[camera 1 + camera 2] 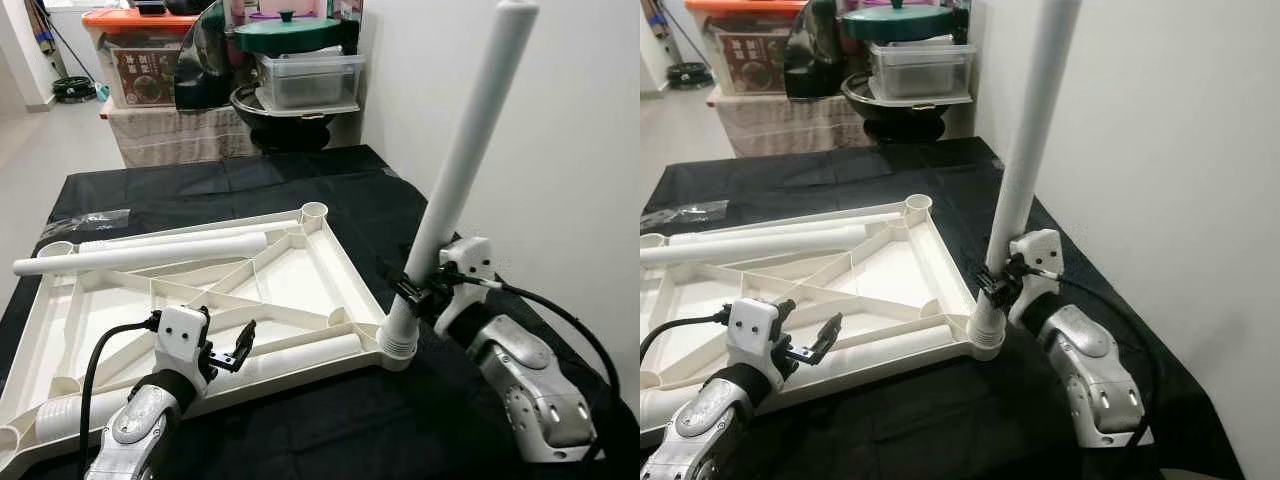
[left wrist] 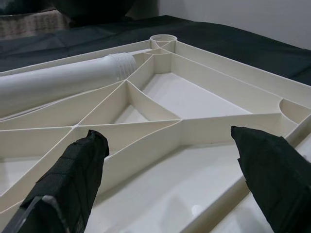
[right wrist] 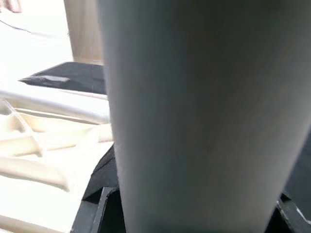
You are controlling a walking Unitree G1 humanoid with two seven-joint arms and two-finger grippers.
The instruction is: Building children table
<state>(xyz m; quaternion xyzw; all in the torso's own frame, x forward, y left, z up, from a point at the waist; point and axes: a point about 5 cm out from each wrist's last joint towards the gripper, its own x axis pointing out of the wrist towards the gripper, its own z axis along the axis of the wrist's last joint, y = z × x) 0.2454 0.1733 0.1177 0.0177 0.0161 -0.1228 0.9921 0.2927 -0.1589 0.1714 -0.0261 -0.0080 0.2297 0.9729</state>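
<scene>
A cream table top (image 1: 300, 262) lies upside down on the black cloth, its ribs facing up. One white leg (image 1: 462, 160) stands tilted in the near right corner socket (image 1: 400, 342). My right gripper (image 1: 412, 293) is shut on that leg just above the socket; the leg (image 3: 194, 116) looms close in the right wrist view. A second leg (image 1: 140, 253) lies across the far left of the frame, and a third leg (image 1: 300, 356) lies along the near edge. My left gripper (image 1: 228, 352) hovers open over the near rib, its fingers (image 2: 73, 179) wide apart above the frame (image 2: 184, 97).
The black-covered table (image 1: 300, 180) stands against a white wall (image 1: 580, 150) on the right. Beyond its far edge are plastic storage boxes (image 1: 140, 50), a clear container (image 1: 310, 78) and a green lid (image 1: 290, 32). A plastic bag (image 1: 95, 222) lies at the far left.
</scene>
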